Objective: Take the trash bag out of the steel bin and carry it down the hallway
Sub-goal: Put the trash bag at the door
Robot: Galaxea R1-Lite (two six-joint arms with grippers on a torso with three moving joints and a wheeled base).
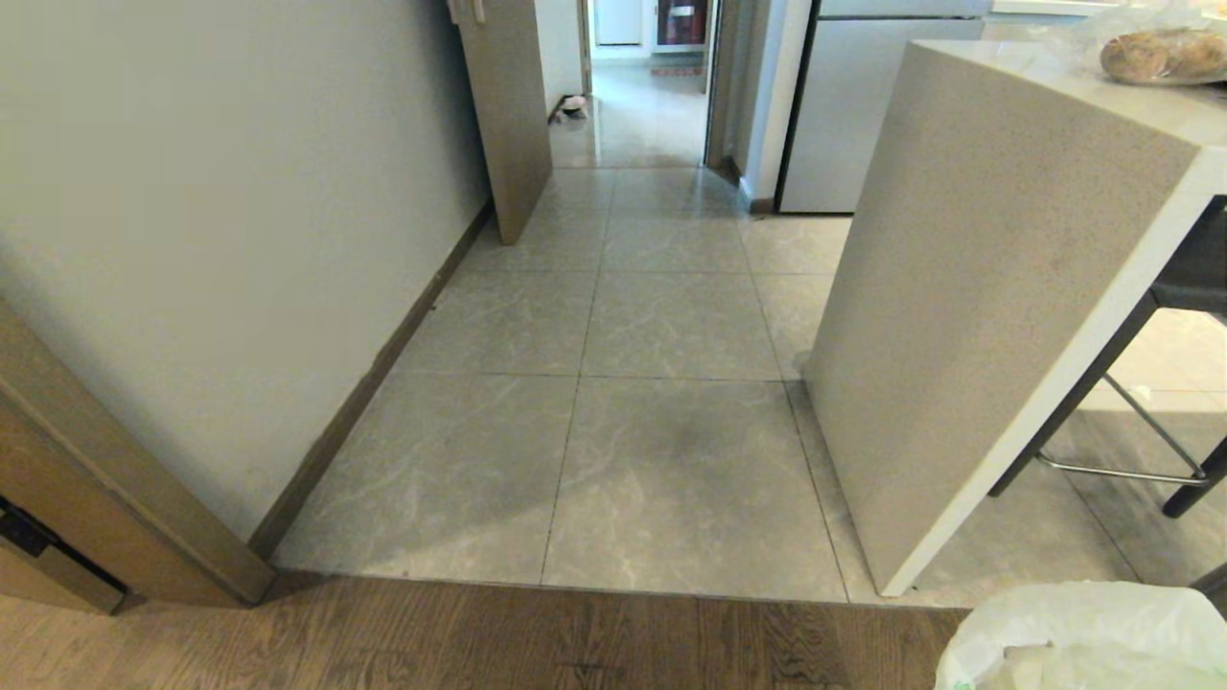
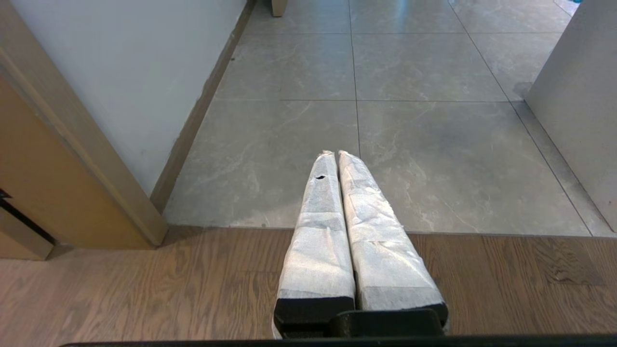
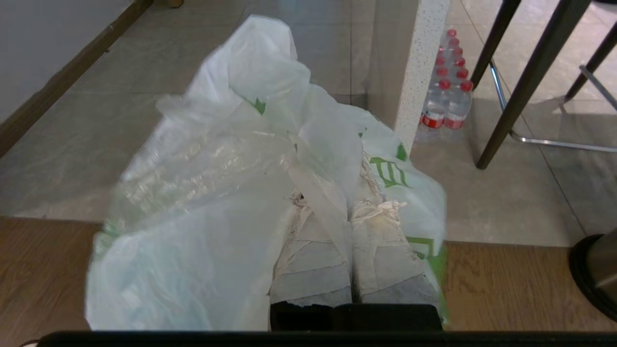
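The trash bag (image 3: pixel 217 193), thin translucent white plastic with green print, billows over my right gripper (image 3: pixel 348 202). That gripper is shut on a fold of the bag, which hides its fingertips. In the head view only the bag's top (image 1: pixel 1083 637) shows, at the bottom right corner. The steel bin (image 3: pixel 600 270) shows as a dark rim and brushed side on the wood floor, to the right of the bag. My left gripper (image 2: pixel 336 154) is shut and empty, with its wrapped fingers pointing at the grey tiles. The hallway (image 1: pixel 661 326) runs ahead to an open doorway.
A speckled counter end panel (image 1: pixel 959 287) stands on the right of the passage, with stool legs (image 1: pixel 1150 470) behind it. A pack of water bottles (image 3: pixel 446 86) sits by its base. A white wall (image 1: pixel 240 240) and an open door (image 1: pixel 508 105) line the left.
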